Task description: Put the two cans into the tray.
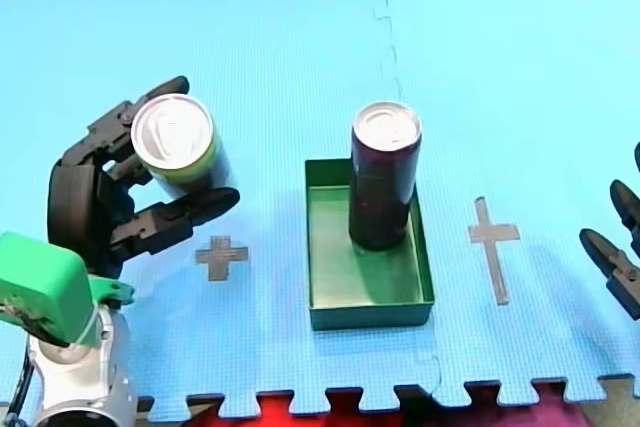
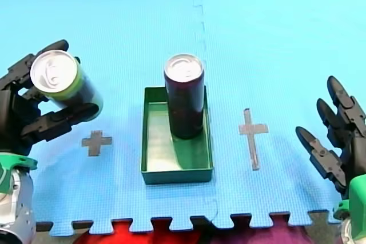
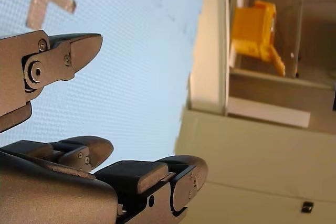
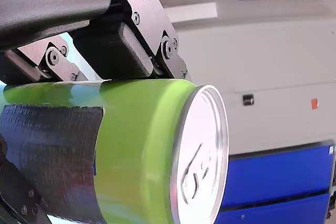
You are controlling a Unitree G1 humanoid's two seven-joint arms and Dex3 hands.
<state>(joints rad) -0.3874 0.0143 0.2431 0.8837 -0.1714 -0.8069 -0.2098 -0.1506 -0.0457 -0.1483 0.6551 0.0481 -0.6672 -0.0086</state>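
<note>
One can (image 1: 384,187) in the tray (image 1: 370,314) — other can (image 1: 180,140) left, in left hand (image 1: 105,197).

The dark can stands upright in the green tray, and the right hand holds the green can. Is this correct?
Not quite: the left hand holds the green can, as the first head view shows. The dark can does stand upright in the green tray. The right hand, by the right edge of the mat, holds nothing.

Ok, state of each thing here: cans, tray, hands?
green can: gripped by the left hand, left of the tray, not in it.
dark can: upright inside the tray, far end.
tray: on the mat, holding the dark can.
left hand: shut on the green can.
right hand: open, right of the tray.
</note>
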